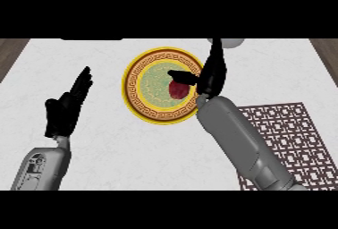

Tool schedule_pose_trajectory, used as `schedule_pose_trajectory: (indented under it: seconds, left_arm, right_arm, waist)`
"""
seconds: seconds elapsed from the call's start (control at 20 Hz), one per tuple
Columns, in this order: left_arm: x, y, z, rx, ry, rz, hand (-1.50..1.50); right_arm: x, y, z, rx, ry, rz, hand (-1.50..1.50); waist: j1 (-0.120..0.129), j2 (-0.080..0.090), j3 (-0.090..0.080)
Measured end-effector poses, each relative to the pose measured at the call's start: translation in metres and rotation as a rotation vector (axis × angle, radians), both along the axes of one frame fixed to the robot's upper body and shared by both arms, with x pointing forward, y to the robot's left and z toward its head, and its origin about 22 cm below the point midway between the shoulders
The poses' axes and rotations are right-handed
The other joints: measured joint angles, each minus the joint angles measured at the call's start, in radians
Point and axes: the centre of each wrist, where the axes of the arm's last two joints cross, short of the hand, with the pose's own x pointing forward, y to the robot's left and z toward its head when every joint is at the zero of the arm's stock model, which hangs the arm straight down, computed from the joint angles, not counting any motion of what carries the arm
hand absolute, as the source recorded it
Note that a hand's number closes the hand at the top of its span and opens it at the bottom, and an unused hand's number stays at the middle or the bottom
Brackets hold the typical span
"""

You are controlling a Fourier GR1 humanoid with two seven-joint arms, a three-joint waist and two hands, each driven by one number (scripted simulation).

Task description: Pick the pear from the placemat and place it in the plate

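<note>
A dark red pear lies inside the round plate, which has a yellow patterned rim and a green centre. My right hand hovers over the plate's right side, right beside the pear. Its fingers point straight away from me and its thumb sticks out to the left just above the pear, not curled round it. The brown lattice placemat lies at the right with nothing on it, partly hidden by my right forearm. At the left, my left hand rests open with its fingers up.
A pale rounded object shows at the counter's far edge, just beyond my right fingertips. The white marble counter stretches between the two arms. Dark wood shows at both far corners.
</note>
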Motion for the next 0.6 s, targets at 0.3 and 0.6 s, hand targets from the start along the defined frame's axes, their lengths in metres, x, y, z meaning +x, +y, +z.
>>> schedule_pose_trajectory:
  seconds: [0.3,0.6]
  left_arm:
    - [-0.003,0.007,0.003,0.005,0.013,0.031,0.00]
    - [-0.007,0.005,0.003,-0.003,0.007,0.025,0.00]
  right_arm:
    - [-0.035,-0.046,-0.012,0.057,-0.035,-0.042,-1.50]
    - [-0.081,-0.104,-0.017,0.061,-0.033,-0.054,-1.50]
  waist:
    - [-0.030,-0.007,0.000]
    - [-0.023,-0.004,0.000]
